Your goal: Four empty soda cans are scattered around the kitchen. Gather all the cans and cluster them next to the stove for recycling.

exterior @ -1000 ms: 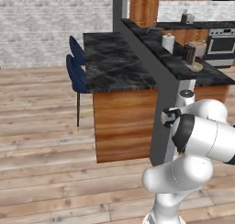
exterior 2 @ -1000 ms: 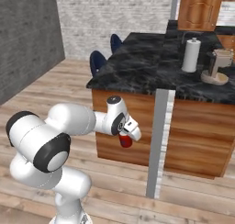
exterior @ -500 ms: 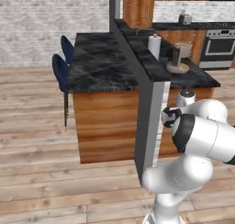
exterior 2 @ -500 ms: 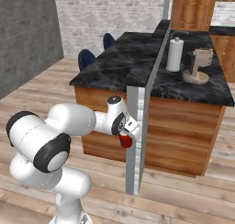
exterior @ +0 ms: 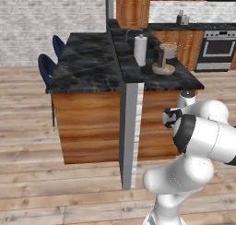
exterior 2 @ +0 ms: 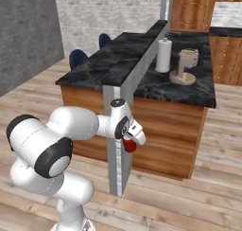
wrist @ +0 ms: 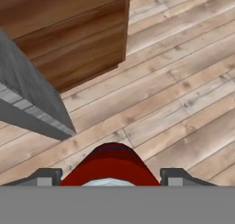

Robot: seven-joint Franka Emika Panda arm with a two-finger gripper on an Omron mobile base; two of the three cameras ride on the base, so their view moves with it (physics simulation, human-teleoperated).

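Red soda can [wrist: 110, 165] | clamped in gripper [wrist: 110, 179] | above plank floor [wrist: 183, 103] | beside island [exterior 2: 165, 130]

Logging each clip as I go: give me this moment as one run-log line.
pincer: shut on small red soda can | carried low beside wood-fronted island | silver-fronted stove far behind

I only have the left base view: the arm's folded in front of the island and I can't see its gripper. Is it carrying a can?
Observer: Yes. In the right base view a red soda can sits in the gripper.
Operator: Gripped squarely?
Observer: The hand view shows the can between both fingertips.
Operator: What's under it?
Observer: Wood plank floor, beside the island's grey pillar.
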